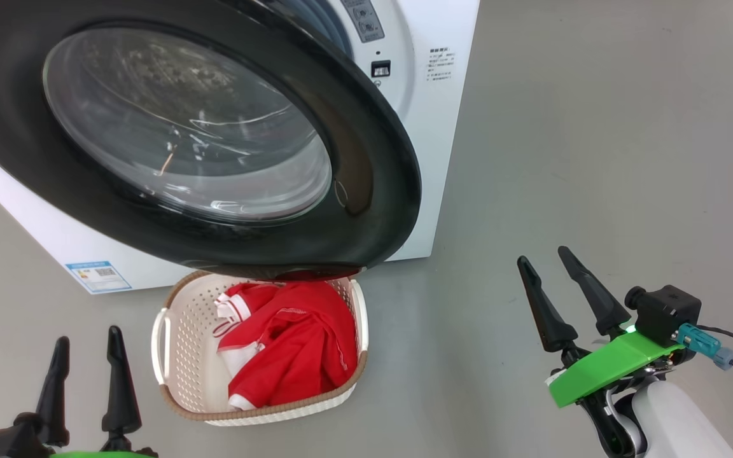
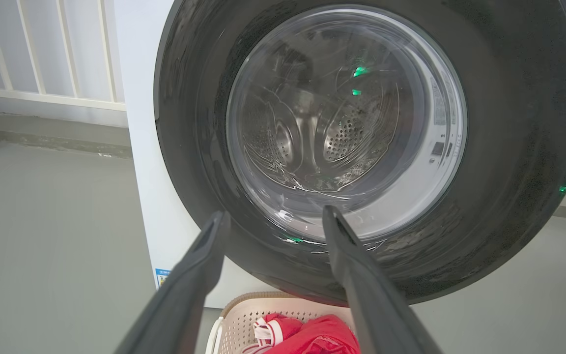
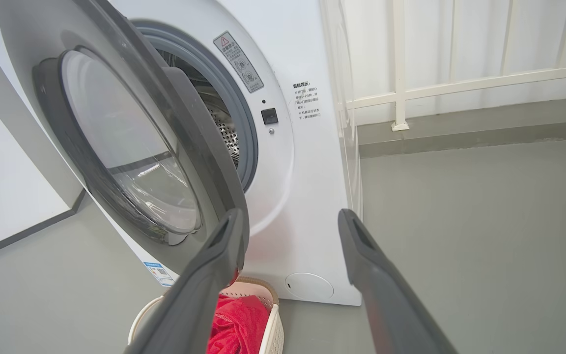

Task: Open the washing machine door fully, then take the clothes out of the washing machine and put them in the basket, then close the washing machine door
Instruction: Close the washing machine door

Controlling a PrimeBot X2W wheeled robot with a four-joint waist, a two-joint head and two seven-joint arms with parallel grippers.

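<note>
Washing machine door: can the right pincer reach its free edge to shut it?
Likely yes. The right pincer is open and empty, and nothing stands between it and the free edge of the washing machine door; the basket sits below the door, left of that path.

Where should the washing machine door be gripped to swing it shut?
Grip the washing machine door at its free right rim edge, coming from the robot's right with the open right gripper. That edge stands clear of the washing machine, leaving room for fingers, and probably lies farthest from the hinge.

"温馨提示" on washing machine (image 3: 307, 196) (rest illegible)
</note>
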